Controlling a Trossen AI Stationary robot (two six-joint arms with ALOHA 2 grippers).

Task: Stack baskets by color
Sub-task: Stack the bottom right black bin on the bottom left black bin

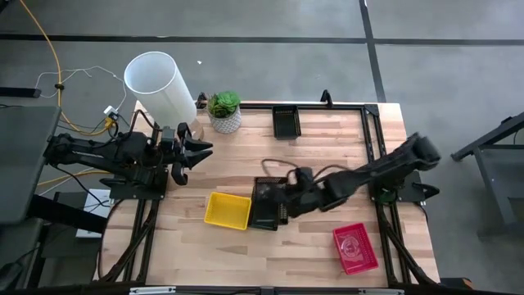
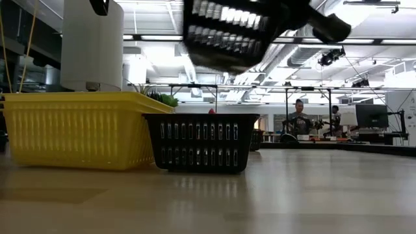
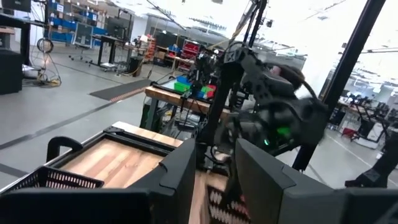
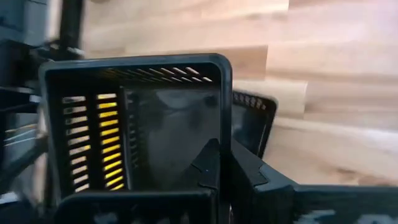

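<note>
Low view alone: lifted black basket [image 2: 231, 32] airborne.

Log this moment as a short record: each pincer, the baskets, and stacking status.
right pincer: shut on the rim of a black basket, held lifted above the table
black basket below: on the table beside the yellow basket
left pincer: waiting at the table's left edge
other baskets: red basket and far black basket, each apart

High view straight down, low view level at tabletop, both sharing yellow basket [image 1: 228, 210], wrist views close.
</note>
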